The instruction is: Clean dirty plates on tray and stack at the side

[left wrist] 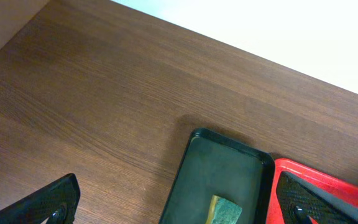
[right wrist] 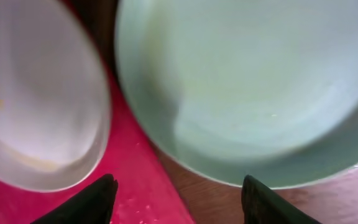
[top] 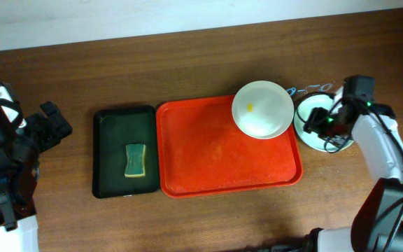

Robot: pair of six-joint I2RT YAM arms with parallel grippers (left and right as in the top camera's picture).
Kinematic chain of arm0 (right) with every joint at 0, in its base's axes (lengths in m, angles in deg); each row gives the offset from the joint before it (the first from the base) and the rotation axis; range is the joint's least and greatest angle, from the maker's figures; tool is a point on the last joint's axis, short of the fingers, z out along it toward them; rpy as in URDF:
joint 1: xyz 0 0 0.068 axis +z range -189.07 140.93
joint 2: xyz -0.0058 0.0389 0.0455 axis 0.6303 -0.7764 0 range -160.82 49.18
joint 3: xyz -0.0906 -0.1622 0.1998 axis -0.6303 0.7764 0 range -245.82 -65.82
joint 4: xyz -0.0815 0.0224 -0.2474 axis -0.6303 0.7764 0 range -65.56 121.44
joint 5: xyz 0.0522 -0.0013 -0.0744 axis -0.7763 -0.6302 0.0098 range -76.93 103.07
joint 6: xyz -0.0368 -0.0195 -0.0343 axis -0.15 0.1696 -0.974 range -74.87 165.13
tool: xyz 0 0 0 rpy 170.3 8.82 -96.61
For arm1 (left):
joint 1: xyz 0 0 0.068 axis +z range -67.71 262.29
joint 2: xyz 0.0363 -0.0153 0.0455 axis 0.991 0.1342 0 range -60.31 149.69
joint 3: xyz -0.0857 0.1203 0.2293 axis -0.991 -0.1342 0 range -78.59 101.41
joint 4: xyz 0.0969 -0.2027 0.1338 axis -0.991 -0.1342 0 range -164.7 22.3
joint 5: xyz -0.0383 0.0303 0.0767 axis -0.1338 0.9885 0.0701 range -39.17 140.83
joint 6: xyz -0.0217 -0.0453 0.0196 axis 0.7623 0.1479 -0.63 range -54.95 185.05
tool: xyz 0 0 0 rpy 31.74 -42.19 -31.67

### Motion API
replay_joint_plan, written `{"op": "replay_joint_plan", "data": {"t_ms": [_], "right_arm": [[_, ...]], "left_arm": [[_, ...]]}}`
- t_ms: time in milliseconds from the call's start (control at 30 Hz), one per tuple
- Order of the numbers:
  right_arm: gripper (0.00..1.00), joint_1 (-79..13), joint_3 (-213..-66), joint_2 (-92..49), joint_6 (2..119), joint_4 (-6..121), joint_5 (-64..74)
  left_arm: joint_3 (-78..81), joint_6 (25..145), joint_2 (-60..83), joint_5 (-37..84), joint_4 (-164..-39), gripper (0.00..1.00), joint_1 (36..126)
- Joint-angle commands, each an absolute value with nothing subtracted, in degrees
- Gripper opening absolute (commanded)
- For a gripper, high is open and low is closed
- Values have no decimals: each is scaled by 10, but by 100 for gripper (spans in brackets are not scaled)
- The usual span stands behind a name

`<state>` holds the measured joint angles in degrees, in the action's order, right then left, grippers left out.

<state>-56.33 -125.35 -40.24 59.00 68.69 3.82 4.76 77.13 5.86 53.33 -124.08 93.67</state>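
The red tray [top: 215,164] lies mid-table. A white plate [top: 261,112] with a small yellow smear sits on its far right corner, overhanging the rim. A pale green plate [top: 308,138] rests on the table just right of the tray. My right gripper [top: 319,123] hovers open and empty over its left edge. In the right wrist view the fingers [right wrist: 179,202] straddle the gap between the white plate [right wrist: 36,106] and the green plate [right wrist: 247,81], above the tray's rim [right wrist: 135,180]. My left gripper [top: 56,120] is open and empty at the far left. No pale blue plate shows.
A smaller black tray [top: 110,133] with a green and yellow sponge [top: 136,160] lies left of the red tray. The left wrist view shows my open fingers [left wrist: 179,211], the black tray [left wrist: 229,162], the sponge [left wrist: 224,213] and bare wood. Thin wires [top: 306,89] lie behind the green plate.
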Motion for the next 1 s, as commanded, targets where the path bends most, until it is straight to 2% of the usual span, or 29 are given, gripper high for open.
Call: {"op": "replay_joint_plan", "data": {"t_ms": [0, 367, 600, 667, 800, 967], "right_arm": [[66, -524, -1248, -403, 584, 684, 48], [67, -437, -1248, -403, 585, 697, 47], [83, -367, -1248, -403, 591, 739, 48], [98, -344, -1248, -403, 591, 753, 47], [99, -293, -1248, -403, 591, 763, 46], [98, -275, -1248, -403, 591, 765, 43]], "left_arm": [[51, 779, 57, 532, -1240, 99, 938], [51, 779, 57, 532, -1240, 99, 938], [51, 779, 57, 532, -1240, 99, 938], [51, 779, 57, 532, -1240, 99, 938], [51, 779, 57, 532, -1240, 99, 938], [51, 778, 57, 532, -1240, 99, 938]]}}
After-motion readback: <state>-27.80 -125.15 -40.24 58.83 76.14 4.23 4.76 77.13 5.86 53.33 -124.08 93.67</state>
